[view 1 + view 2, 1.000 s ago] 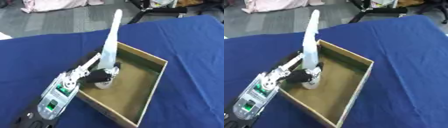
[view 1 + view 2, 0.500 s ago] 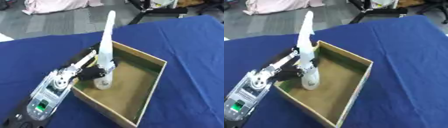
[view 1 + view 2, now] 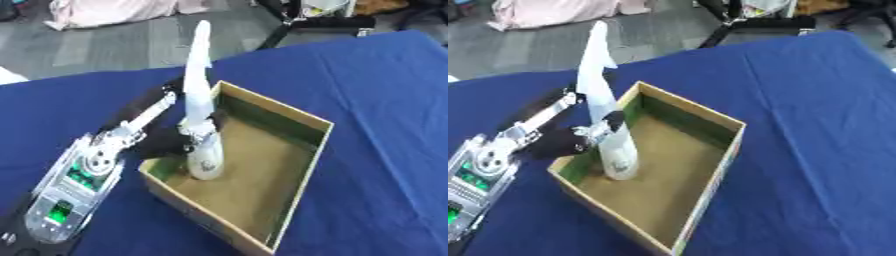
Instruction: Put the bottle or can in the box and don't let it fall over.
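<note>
The robot's left hand (image 3: pixel 171 137) reaches over the near-left wall of the cardboard box (image 3: pixel 302 150), its dark fingers spread open around the lower neck of a tall, pale translucent bottle (image 3: pixel 203 150). The bottle stands upright on the box floor, close to that left wall, its rounded base down and its long tapering top rising well above the rim. The box is open-topped, brown inside with a green band along its inner walls, and sits askew on a table covered in blue cloth (image 3: pixel 385 90), about mid-table, well in from every edge.
</note>
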